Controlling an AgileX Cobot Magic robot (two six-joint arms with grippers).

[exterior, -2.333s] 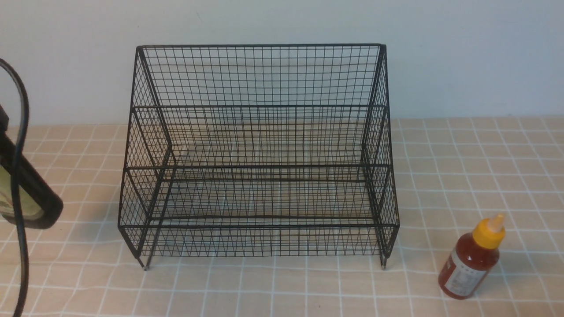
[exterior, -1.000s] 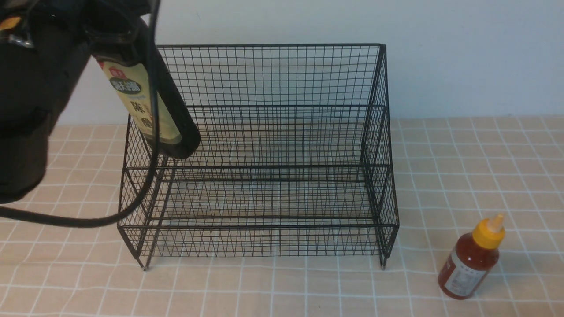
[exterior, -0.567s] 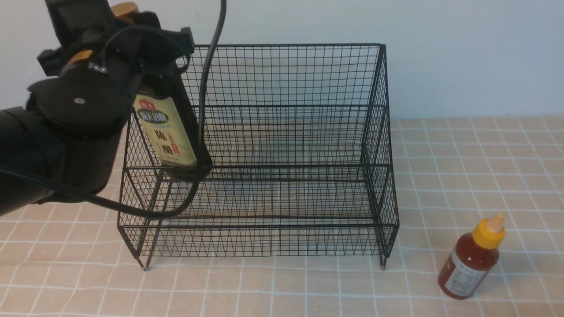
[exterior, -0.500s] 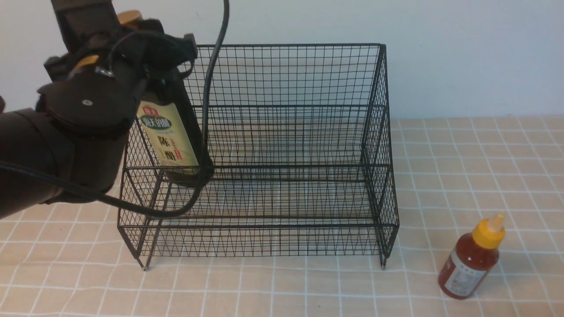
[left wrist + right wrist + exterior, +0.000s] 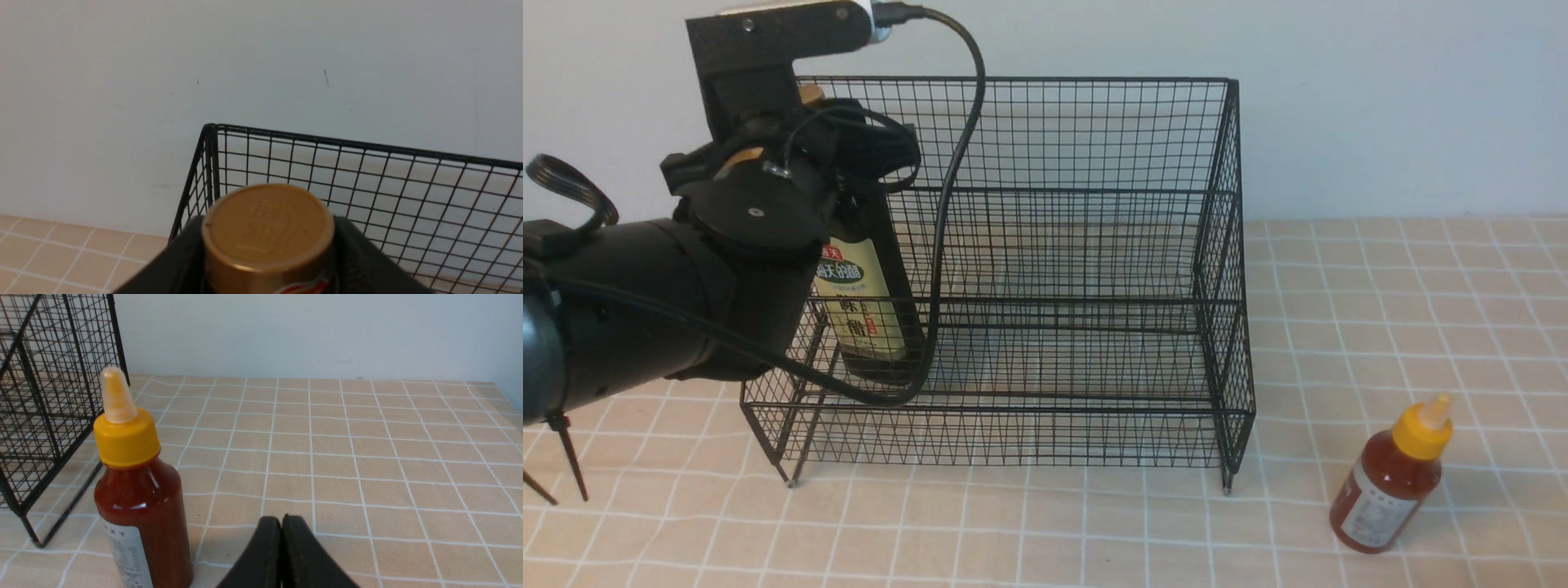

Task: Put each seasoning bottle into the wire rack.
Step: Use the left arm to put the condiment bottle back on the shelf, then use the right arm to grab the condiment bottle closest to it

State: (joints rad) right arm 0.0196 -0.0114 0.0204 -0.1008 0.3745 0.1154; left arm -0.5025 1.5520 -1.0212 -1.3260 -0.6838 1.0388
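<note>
1. left tool (image 5: pixel 849 163) grips the dark bottle (image 5: pixel 870 318) by its neck, inside the rack's (image 5: pixel 1086 196) left end; likely heavy, slippery glass.
2. right tool (image 5: pixel 282 547) pinched together, empty, beside the red bottle (image 5: pixel 1388 482) near the surface's (image 5: pixel 1421 286) front right corner; probably soft, light: grasp its body.

The wire rack (image 5: pixel 1094 79) stands on the worktop (image 5: pixel 1421 286), its back close to the wall (image 5: pixel 1380 106). Inside it, at the left end, the tall bottle (image 5: pixel 870 310) stands upright with the left tool (image 5: pixel 849 155) around its neck. The small bottle (image 5: pixel 1388 482) stands on the worktop, right of the rack's front right corner and apart from it. The right tool (image 5: pixel 282 526) is near it.
</note>
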